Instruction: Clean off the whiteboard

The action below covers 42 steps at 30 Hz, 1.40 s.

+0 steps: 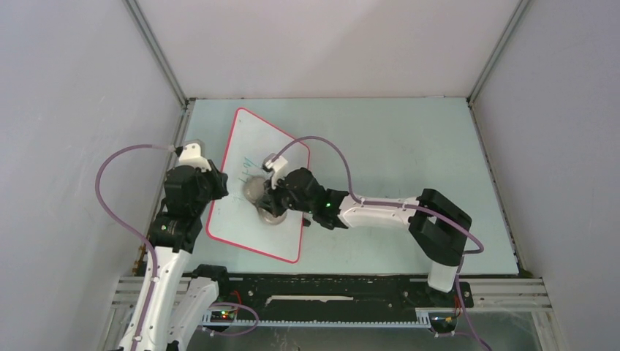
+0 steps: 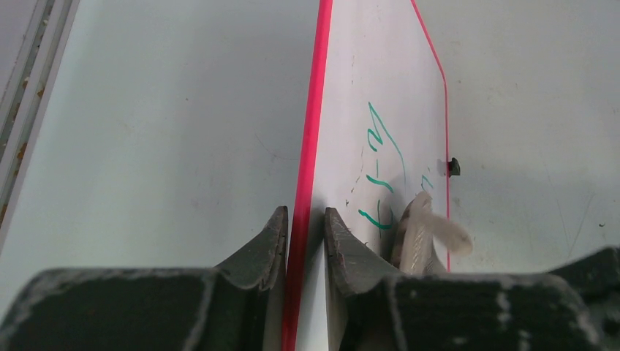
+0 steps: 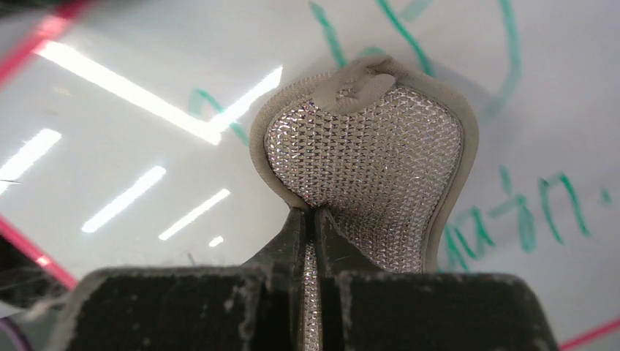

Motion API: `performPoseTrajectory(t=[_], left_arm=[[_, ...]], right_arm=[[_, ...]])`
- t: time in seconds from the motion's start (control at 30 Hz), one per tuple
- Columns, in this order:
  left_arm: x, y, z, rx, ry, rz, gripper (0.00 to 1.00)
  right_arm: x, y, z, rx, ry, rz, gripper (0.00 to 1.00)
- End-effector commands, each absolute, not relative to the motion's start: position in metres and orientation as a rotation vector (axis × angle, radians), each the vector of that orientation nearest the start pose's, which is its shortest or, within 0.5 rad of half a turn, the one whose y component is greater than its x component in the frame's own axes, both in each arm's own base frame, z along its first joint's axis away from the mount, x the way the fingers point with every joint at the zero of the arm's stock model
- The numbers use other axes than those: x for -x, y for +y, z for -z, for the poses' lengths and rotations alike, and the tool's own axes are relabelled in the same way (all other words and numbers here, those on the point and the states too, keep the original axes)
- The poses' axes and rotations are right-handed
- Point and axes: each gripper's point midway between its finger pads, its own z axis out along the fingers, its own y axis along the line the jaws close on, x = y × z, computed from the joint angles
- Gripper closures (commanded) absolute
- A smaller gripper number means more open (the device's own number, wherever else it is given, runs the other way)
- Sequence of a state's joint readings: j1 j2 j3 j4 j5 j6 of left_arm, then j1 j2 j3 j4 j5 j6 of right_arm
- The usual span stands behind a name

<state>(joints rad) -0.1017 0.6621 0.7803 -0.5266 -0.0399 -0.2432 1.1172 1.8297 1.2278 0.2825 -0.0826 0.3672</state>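
On the table's (image 1: 409, 146) left half, the whiteboard (image 1: 245, 139) is lying with its long axis running mostly far to near. The left gripper (image 2: 303, 219), arm reaching forward, is pinching the board's left rim in narrow jaws. The right gripper (image 3: 314, 216), arm stretching leftward, is clamping the pad (image 3: 365, 161) and pressing it onto the green writing (image 3: 526, 212).
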Motion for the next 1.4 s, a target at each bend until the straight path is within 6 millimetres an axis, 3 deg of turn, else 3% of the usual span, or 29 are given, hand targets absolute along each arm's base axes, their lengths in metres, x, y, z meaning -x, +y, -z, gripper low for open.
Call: performPoseTrajectory(t=[0.0, 0.1, 0.17, 0.27, 0.47, 0.6, 0.67, 0.77, 0.83, 1.0, 1.13, 1.23, 1.3, 1.37], left_arm=[[-0.253, -0.036, -0.212, 0.152, 2.030, 0.213, 1.00], [-0.253, -0.036, -0.212, 0.152, 2.026, 0.213, 1.00], [-0.253, -0.036, -0.212, 0.151, 2.029, 0.214, 1.00], [-0.254, -0.036, -0.211, 0.153, 2.033, 0.212, 1.00], [-0.254, -0.034, -0.209, 0.158, 2.038, 0.202, 1.00], [-0.254, -0.033, -0.209, 0.162, 2.037, 0.198, 1.00], [-0.254, -0.034, -0.209, 0.160, 2.037, 0.200, 1.00], [-0.253, -0.034, -0.210, 0.159, 2.036, 0.203, 1.00], [-0.253, -0.035, -0.210, 0.156, 2.032, 0.206, 1.00], [-0.252, -0.036, -0.212, 0.153, 2.026, 0.215, 1.00], [-0.252, -0.037, -0.213, 0.150, 2.023, 0.220, 1.00], [-0.253, -0.037, -0.213, 0.150, 2.021, 0.220, 1.00], [-0.253, -0.036, -0.213, 0.151, 2.023, 0.220, 1.00], [-0.253, -0.036, -0.212, 0.151, 2.027, 0.219, 1.00]], right_arm=[[-0.225, 0.445, -0.074, 0.739, 2.152, -0.830, 1.00], [-0.227, 0.442, -0.078, 0.723, 2.139, -0.839, 1.00], [-0.226, 0.449, -0.094, 0.724, 2.095, -0.883, 1.00], [-0.217, 0.473, -0.126, 0.757, 2.011, -0.966, 1.00], [-0.189, 0.542, -0.198, 0.875, 1.838, -1.115, 1.00], [-0.182, 0.566, -0.239, 0.863, 1.765, -1.229, 1.00], [-0.182, 0.569, -0.246, 0.845, 1.756, -1.275, 1.00], [-0.188, 0.562, -0.227, 0.822, 1.813, -1.285, 1.00], [-0.196, 0.548, -0.200, 0.787, 1.884, -1.265, 1.00], [-0.224, 0.486, -0.124, 0.660, 2.094, -1.099, 1.00], [-0.227, 0.441, -0.079, 0.609, 2.214, -0.949, 1.00], [-0.221, 0.433, -0.071, 0.636, 2.230, -0.896, 1.00], [-0.216, 0.441, -0.080, 0.654, 2.194, -0.925, 1.00], [-0.209, 0.458, -0.102, 0.682, 2.134, -0.988, 1.00]])
